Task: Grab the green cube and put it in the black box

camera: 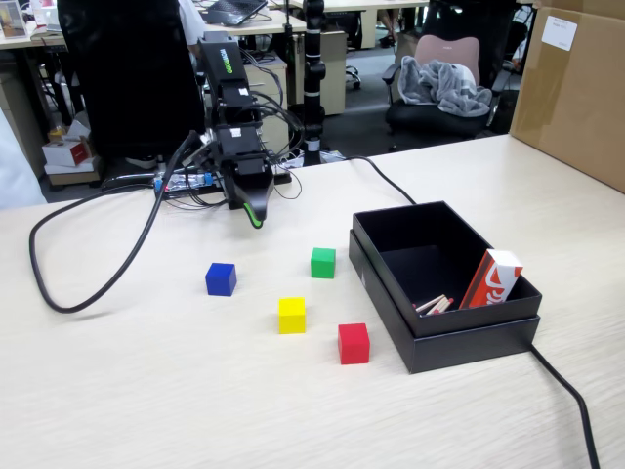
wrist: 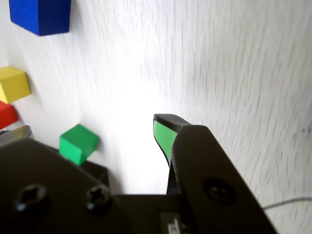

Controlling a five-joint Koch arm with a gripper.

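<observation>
The green cube (camera: 323, 262) rests on the pale wooden table, just left of the black box (camera: 444, 330). My gripper (camera: 250, 211) hangs above the table behind and to the left of the cube, about a cube's width or two away, pointing down. In the wrist view the green cube (wrist: 78, 142) sits low on the left, between the green-faced fingertip (wrist: 163, 134) on the right and the other jaw at the left edge. The gripper (wrist: 92, 128) is open and holds nothing. The black box is open-topped with a red and white pack (camera: 491, 278) leaning inside it.
A blue cube (camera: 221, 278), a yellow cube (camera: 291, 315) and a red cube (camera: 354, 343) lie in front of the gripper. A black cable (camera: 88, 283) loops at the left; another cable (camera: 566, 391) runs from the box. A brown carton (camera: 576, 88) stands at the back right.
</observation>
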